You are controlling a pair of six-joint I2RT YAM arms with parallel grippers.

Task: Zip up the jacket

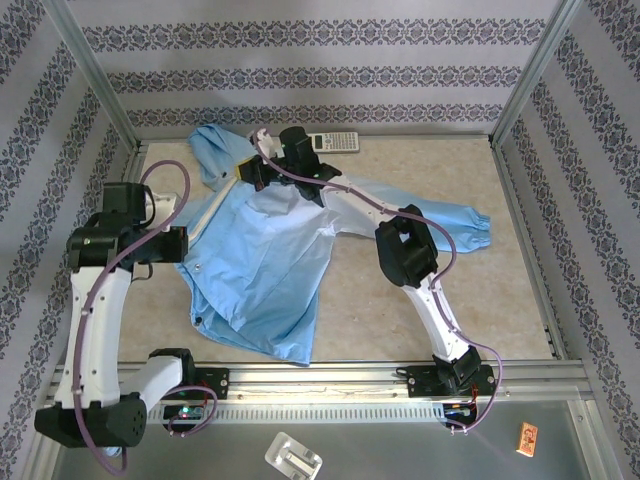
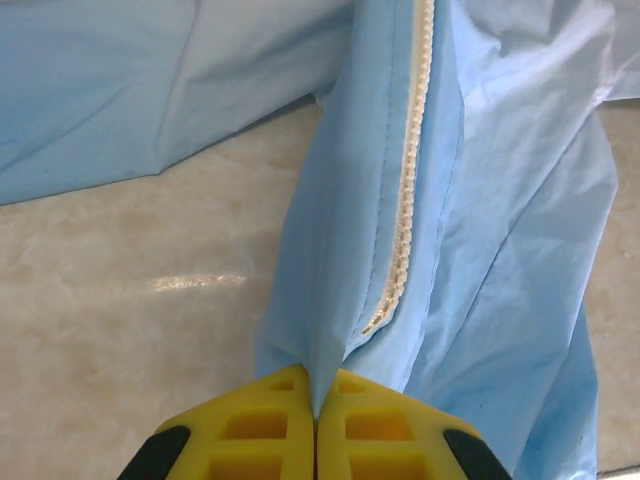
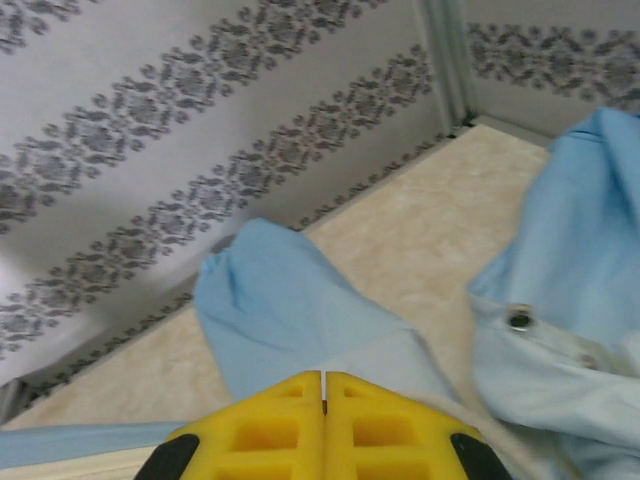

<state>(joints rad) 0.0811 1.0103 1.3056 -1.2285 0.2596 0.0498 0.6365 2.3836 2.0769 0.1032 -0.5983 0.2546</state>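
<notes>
From above, the jacket (image 1: 265, 250) lies spread on the bench (image 1: 420, 330), left of centre, with its hood at the far side and one sleeve stretched out to the right. A calculator (image 1: 335, 142) sits just beyond the collar.

Left wrist: the left fingers (image 2: 280, 415) are closed, pinching the jacket's edge at the lower end of the zipper (image 2: 405, 210).

Right wrist: the right fingers (image 3: 290, 405) are closed on a ridge of jacket fabric. A snap (image 3: 519, 319) shows to the right.

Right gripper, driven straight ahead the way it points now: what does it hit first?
Probably the jacket, its raised fold just ahead of the right gripper; the patterned wall lies beyond.
</notes>
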